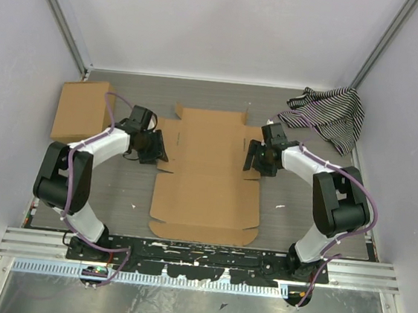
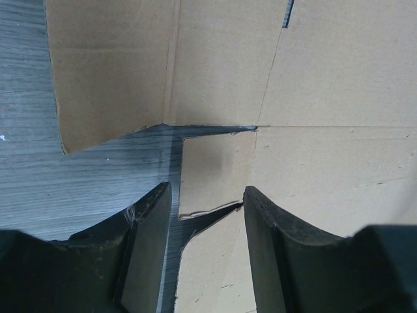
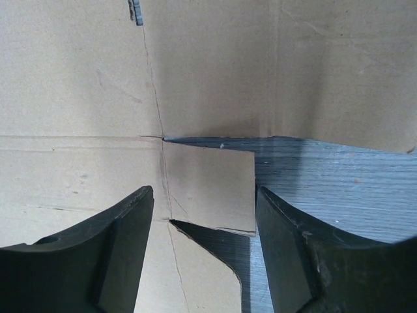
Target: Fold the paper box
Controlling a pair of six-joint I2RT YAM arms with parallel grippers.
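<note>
The paper box (image 1: 207, 175) lies flat as a brown cardboard sheet in the middle of the table. My left gripper (image 1: 152, 147) is low over the sheet's left edge. In the left wrist view it (image 2: 205, 192) is open, its fingers on either side of a small side tab (image 2: 215, 163), with the wide panel (image 2: 326, 163) to the right. My right gripper (image 1: 257, 160) mirrors it at the right edge. In the right wrist view it (image 3: 203, 192) is open around a small tab (image 3: 208, 179), one finger over the panel (image 3: 78, 169), the other over bare table. Neither gripper holds anything.
A second brown cardboard box (image 1: 83, 110) sits at the back left. A black-and-white striped cloth (image 1: 329, 113) is bunched in the back right corner. Pale walls enclose the grey table (image 1: 115, 191) on three sides. A metal rail (image 1: 198, 260) runs along the near edge.
</note>
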